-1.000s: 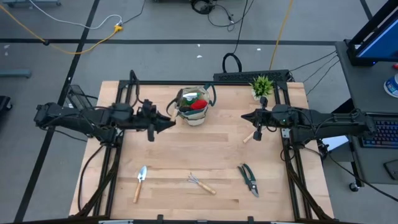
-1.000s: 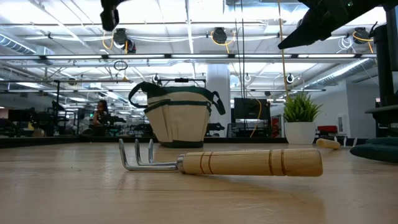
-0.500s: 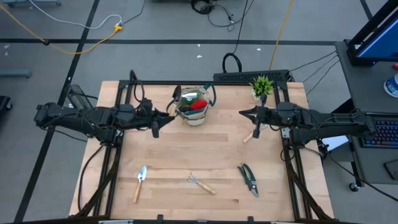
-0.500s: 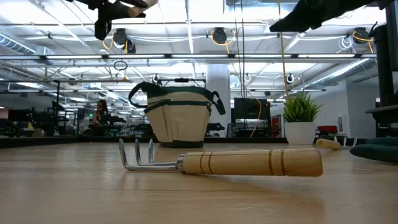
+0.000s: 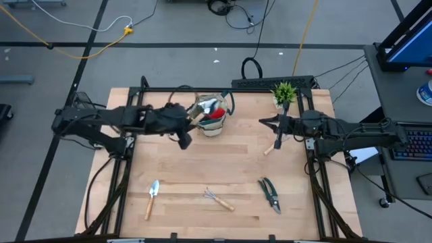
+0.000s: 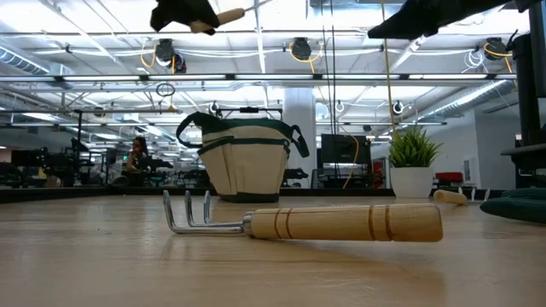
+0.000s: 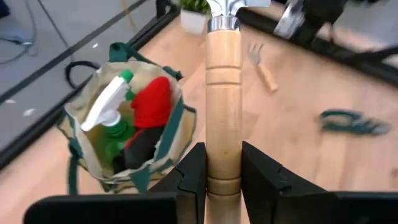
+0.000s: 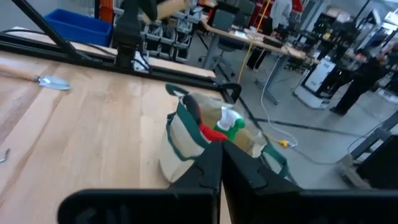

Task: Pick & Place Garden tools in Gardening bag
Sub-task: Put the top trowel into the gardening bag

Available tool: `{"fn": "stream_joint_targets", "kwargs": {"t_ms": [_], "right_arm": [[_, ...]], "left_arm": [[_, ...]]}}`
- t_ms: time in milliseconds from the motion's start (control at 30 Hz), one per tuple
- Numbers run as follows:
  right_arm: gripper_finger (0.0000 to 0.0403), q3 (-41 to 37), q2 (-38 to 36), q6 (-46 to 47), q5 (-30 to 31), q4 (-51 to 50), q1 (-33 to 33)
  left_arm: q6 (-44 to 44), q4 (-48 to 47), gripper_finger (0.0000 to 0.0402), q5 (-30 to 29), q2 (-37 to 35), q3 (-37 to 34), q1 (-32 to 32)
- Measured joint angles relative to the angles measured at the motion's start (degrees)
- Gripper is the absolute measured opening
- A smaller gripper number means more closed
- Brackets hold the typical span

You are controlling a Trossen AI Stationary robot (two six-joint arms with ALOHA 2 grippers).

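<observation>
The gardening bag (image 5: pixel 217 128) stands at the table's far middle, holding a green spray bottle (image 7: pixel 115 118) and a red glove (image 7: pixel 152 102). My left gripper (image 5: pixel 186 123) hangs just left of the bag, shut on a wooden-handled trowel (image 7: pixel 224 81) whose metal end reaches over the bag's mouth. My right gripper (image 5: pixel 264 122) waits shut to the right of the bag, high above the table. A small trowel (image 5: pixel 152 196), a rake (image 5: pixel 218 198) and pruning shears (image 5: pixel 271 194) lie flat near the table's near edge. My left gripper pinches the trowel's wooden handle (image 7: pixel 224 134) between its two fingers (image 7: pixel 194 169), at the handle's free-end half. The fingers come from the table's left, slanting down, and the handle lies along them. The trowel is lifted clear, its metal end (image 5: pixel 206 105) over the bag.
A spiky potted plant (image 5: pixel 284 93) stands at the far right corner. Another wooden handle (image 5: pixel 273 147) lies on the table under my right arm. Bare wood lies between the bag and the tools at the near edge.
My left gripper has gone slightly down and toward the table's right, closer to the bag, turning and tipping downward. The trowel has swung with it, so its metal end now points over the bag's mouth. My right gripper has tipped up toward level.
</observation>
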Motion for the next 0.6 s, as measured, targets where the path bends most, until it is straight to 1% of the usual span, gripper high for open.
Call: {"fn": "stream_joint_targets", "kwargs": {"t_ms": [133,300,600], "right_arm": [[0.0,0.0,0.0,-2.8,0.4,0.7,0.0],[0.0,0.0,0.0,-3.3,4.2,4.0,0.0],[0.0,0.0,1.3,-4.7,3.9,16.7,0.0]], "left_arm": [[2.8,-7.0,0.0072,-0.2,5.4,6.8,0.6],[4.7,-13.7,0.0072,-1.6,10.7,12.8,0.8],[9.2,-17.9,0.0072,-1.7,16.6,19.3,0.8]]}}
